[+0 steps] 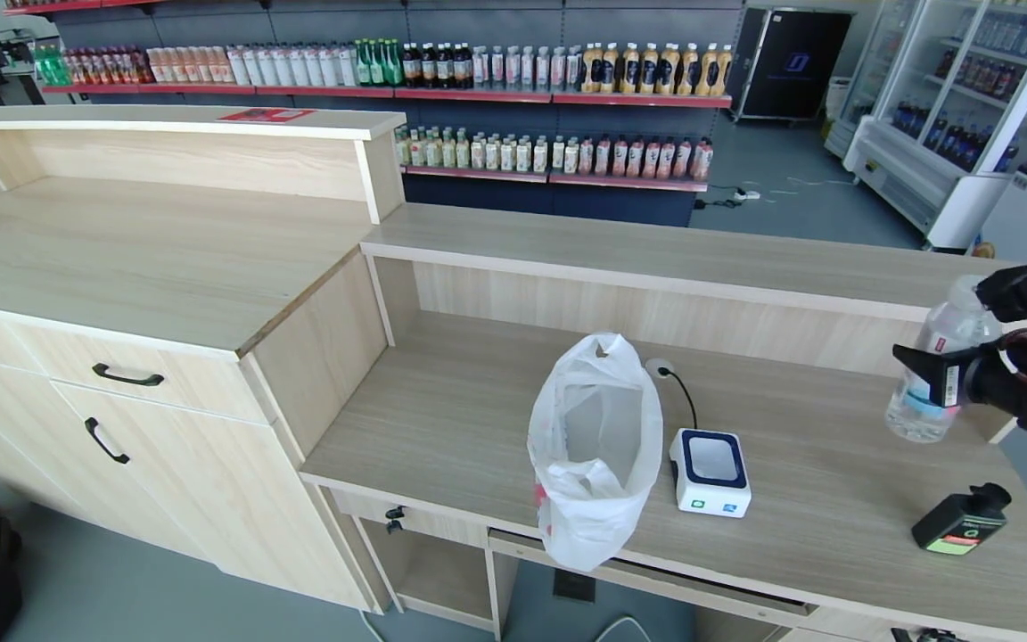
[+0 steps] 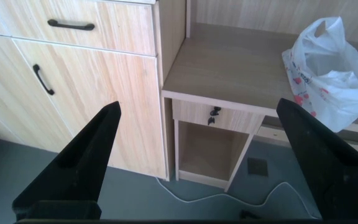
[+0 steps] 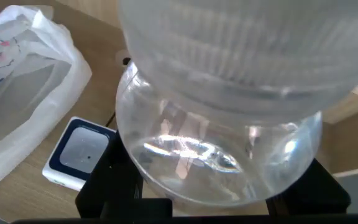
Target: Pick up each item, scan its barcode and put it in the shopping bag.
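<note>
Right tool [image 1: 934, 374] clamping bottle [image 1: 948, 328], red-white label [image 1: 947, 344]

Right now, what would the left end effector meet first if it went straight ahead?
The left end effector would probably meet the drawer under the counter edge first; depth is unclear.

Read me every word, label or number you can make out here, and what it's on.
No text is readable.
Clear plastic water bottle: label blurred.
White plastic shopping bag: red print too small.
Small black bottle: red and green label unreadable.
White barcode scanner: two coloured marks, no legible words.
Red sign on upper counter: too small.
</note>
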Robot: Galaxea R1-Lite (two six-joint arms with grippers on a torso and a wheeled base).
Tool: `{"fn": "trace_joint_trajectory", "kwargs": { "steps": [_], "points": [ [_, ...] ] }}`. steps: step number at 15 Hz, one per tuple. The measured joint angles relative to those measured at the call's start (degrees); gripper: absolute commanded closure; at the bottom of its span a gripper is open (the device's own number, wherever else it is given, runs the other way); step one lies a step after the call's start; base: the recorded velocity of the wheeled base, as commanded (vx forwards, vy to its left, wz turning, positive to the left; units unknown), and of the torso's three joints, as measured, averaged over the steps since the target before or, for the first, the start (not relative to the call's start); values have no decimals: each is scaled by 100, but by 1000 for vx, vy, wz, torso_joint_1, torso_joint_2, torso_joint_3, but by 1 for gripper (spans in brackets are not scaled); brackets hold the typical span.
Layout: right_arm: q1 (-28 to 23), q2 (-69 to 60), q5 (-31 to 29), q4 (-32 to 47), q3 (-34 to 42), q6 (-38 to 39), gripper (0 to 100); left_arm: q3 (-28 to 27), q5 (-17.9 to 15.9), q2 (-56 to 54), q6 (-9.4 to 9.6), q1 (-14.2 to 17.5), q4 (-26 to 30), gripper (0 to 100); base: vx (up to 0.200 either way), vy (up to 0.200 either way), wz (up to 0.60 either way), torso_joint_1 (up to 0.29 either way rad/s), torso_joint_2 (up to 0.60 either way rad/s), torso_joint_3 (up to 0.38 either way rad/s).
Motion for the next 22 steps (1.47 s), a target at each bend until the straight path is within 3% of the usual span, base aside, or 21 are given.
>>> {"fn": "trace_joint_trajectory", "kwargs": {
  "steps": [2, 3, 5, 7, 11, 15, 22],
  "points": [
    [127, -488, -1753, 137, 288, 171, 100, 0, 0, 0, 0, 0, 0, 0, 0, 0, 0, 0, 0, 0],
    [265, -612, -2342, 156, 362, 197, 100, 0, 0, 0, 0, -5, 0, 0, 0, 0, 0, 0, 0, 0],
    [571, -767, -2742, 52, 458, 44, 100, 0, -2, 0, 0, 0, 0, 0, 0, 0, 0, 0, 0, 0],
    [680, -794, -2371, -126, 480, 24, 100, 0, -2, 0, 0, 0, 0, 0, 0, 0, 300, 1, 1, 1],
    [1152, -352, -2037, -1273, 318, 30, 100, 0, -2, 0, -2, 0, 0, 0, 0, 0, 450, 7, 3, 2],
    [1409, 706, -196, -1708, -372, 471, 100, 0, -2, 0, -2, -5, 0, 0, 0, 0, 0, 0, 0, 0],
    [1655, 2740, 1051, -1769, -1662, 978, 100, 0, -2, 0, 0, 0, 0, 0, 0, 0, 0, 0, 0, 0]
  ]
}}
